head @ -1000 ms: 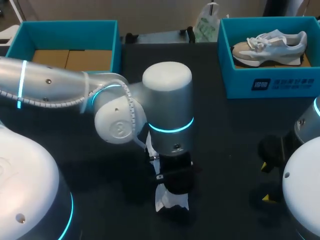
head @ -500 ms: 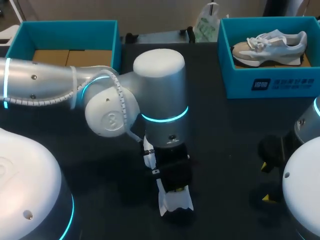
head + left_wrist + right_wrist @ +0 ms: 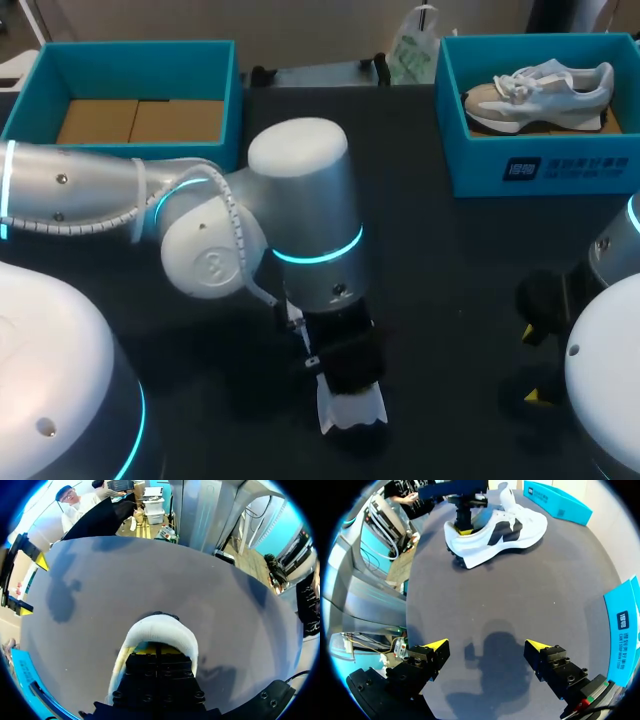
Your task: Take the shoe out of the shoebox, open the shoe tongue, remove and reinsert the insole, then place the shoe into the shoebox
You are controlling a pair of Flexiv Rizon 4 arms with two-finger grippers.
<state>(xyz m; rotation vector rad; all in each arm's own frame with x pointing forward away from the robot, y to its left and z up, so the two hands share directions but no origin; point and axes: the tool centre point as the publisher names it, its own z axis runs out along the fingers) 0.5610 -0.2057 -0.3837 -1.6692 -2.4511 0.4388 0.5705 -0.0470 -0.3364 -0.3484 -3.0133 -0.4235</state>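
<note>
The left gripper [image 3: 156, 652], closed inside the shoe [image 3: 495, 530] heel, has been shifted leftward; insole removal is judged underway; the right gripper [image 3: 487, 647] is held open.

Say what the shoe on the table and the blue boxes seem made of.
Shoe: upper looks like matte white fabric or synthetic leather with dark panels; the knobbly white sole, likely rubber or foam.
Right box and left box: probably cardboard, thin straight walls with a matte blue coat; the left one's floor shows bare brown board.

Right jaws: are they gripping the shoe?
No, the right jaws stand open over the table, apart from the shoe ahead.
</note>
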